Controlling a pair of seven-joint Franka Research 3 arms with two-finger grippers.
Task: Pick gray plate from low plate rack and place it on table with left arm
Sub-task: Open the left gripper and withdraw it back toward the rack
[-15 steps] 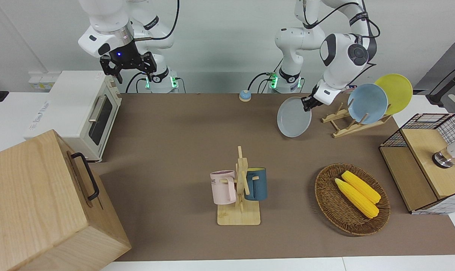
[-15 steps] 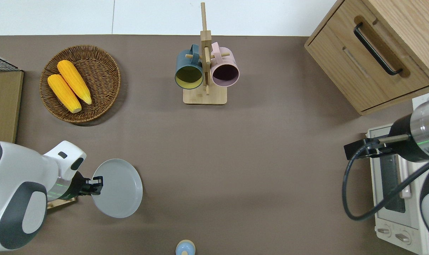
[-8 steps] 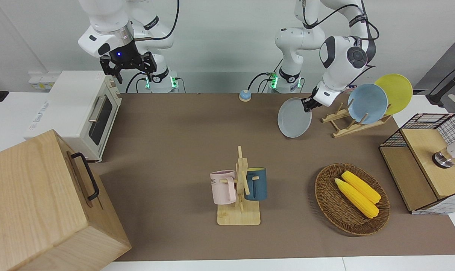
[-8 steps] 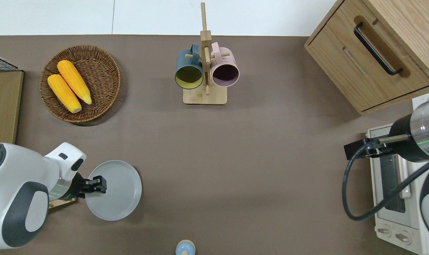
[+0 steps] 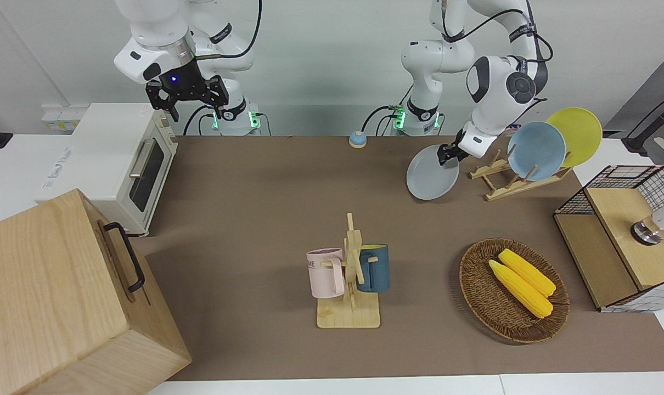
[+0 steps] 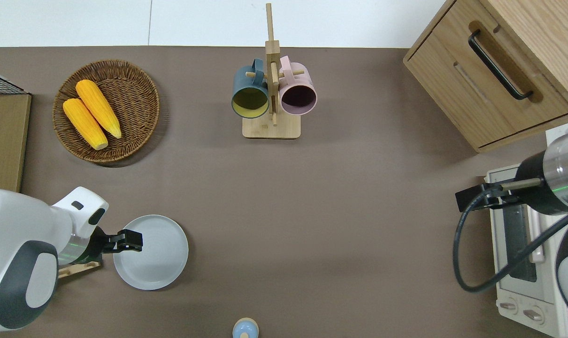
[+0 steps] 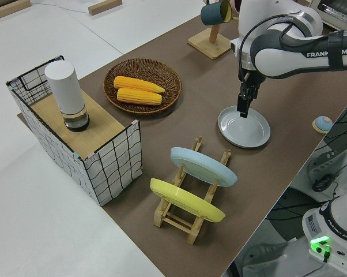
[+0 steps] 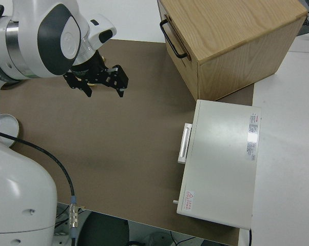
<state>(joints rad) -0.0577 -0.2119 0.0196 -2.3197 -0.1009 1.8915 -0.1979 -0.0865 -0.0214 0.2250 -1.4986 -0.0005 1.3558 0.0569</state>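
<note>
While the left claw (image 6: 133, 239) clamps its rim, the gray plate (image 6: 153, 256) sits low on the brown desk (image 6: 340, 225), lower left overhead.

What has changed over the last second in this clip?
The left hand, shut on the rim of the gray plate, has lowered and levelled it from a steep tilt to nearly flat at the table, beside the low plate rack. Whether it has fully touched down is unclear. The right arm stayed parked; the blue plate and yellow plate remain racked.

White jointed arms (image 5: 491, 82), dark-gray joint caps, black cables, black grippers, FRANKA lettering.
</note>
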